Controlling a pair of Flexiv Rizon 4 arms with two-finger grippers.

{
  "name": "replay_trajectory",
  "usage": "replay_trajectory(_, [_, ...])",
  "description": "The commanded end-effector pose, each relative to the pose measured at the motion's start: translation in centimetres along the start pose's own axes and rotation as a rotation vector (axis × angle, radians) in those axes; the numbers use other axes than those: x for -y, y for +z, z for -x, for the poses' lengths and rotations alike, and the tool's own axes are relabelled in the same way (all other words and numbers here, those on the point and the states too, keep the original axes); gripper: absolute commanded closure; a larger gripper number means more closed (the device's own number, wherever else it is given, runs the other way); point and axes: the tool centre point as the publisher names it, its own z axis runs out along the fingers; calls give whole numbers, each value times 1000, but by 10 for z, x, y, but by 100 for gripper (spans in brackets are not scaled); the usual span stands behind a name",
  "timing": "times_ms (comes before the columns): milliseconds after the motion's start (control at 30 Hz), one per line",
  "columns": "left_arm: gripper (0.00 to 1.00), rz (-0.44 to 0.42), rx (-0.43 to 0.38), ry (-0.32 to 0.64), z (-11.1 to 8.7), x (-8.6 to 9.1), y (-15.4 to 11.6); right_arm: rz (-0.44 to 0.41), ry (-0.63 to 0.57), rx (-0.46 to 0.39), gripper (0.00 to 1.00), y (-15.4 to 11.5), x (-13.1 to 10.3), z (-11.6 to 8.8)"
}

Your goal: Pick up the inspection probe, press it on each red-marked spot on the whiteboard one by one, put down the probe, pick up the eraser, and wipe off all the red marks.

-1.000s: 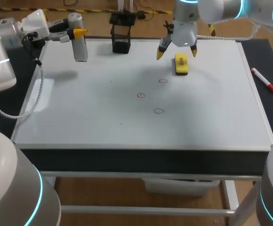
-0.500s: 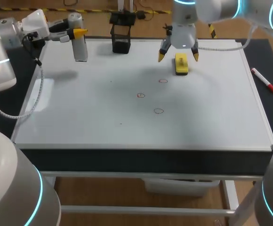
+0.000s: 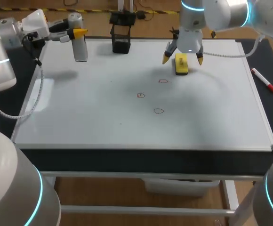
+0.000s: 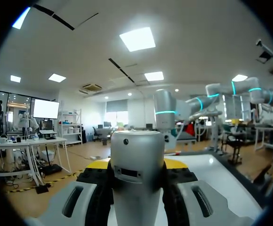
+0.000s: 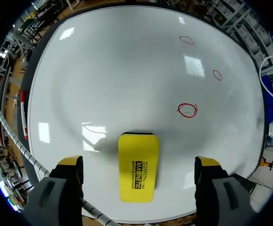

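The silver cylindrical probe [image 3: 80, 44] is held upright in the air over the whiteboard's [image 3: 103, 122] back left, and my left gripper [image 3: 76, 32] is shut on its upper part. In the left wrist view the probe [image 4: 137, 165] fills the space between the fingers of the left gripper [image 4: 137, 188]. The yellow eraser [image 3: 181, 64] lies flat at the back right of the board. My right gripper [image 3: 183, 59] hangs open just above it, one finger on each side. The right wrist view shows the eraser [image 5: 138, 167] between the spread fingers of the right gripper [image 5: 139, 164], untouched. Three small red circles [image 3: 163, 81] [image 3: 140, 95] [image 3: 158, 111] mark the board's middle.
A black open holder [image 3: 121, 40] stands at the board's back edge between the probe and the eraser. A red marker pen [image 3: 264, 80] lies on the dark mat right of the board. The nearest red circle [image 5: 187, 110] sits just ahead of the eraser.
My right gripper has moved right and down, still over the eraser. The left arm and the probe have stayed still.
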Motion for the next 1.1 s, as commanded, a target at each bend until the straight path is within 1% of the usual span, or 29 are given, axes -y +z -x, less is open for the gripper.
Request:
replay_trajectory(33, [100, -3, 1, 3, 0, 0, 0, -4, -5, -3, 0, 0, -2, 0])
replay_trajectory(467, [100, -3, 1, 3, 0, 0, 0, 2, 4, -19, 0, 6, 0, 3])
replay_trajectory(500, [100, -3, 1, 3, 0, 0, 0, 0, 6, -20, 12, 6, 1, 3])
replay_trajectory(533, [100, -3, 1, 3, 0, 0, 0, -2, 8, -20, 22, 5, 2, 3])
replay_trajectory(667, [100, -3, 1, 3, 0, 0, 0, -10, 12, -23, 33, 2, 4, 4])
replay_trajectory(700, [100, -3, 1, 3, 0, 0, 0, -12, 13, -23, 40, 2, 4, 4])
replay_trajectory(733, [100, -3, 1, 3, 0, 0, 0, -15, 15, -26, 51, 1, 5, 3])
replay_trajectory(867, [100, -3, 1, 3, 0, 0, 0, -32, 27, -36, 62, -5, 7, 4])
replay_trajectory(900, [100, -3, 1, 3, 0, 0, 0, -37, 28, -36, 67, -7, 8, 4])
replay_trajectory(933, [100, -3, 1, 3, 0, 0, 0, -42, 27, -36, 76, -10, 8, 4])
replay_trajectory(1000, [100, -3, 1, 3, 0, 0, 0, -46, 27, -33, 100, -12, 8, 4])
replay_trajectory(1100, [100, -3, 1, 3, 0, 0, 0, -47, 36, -35, 100, -13, 9, 2])
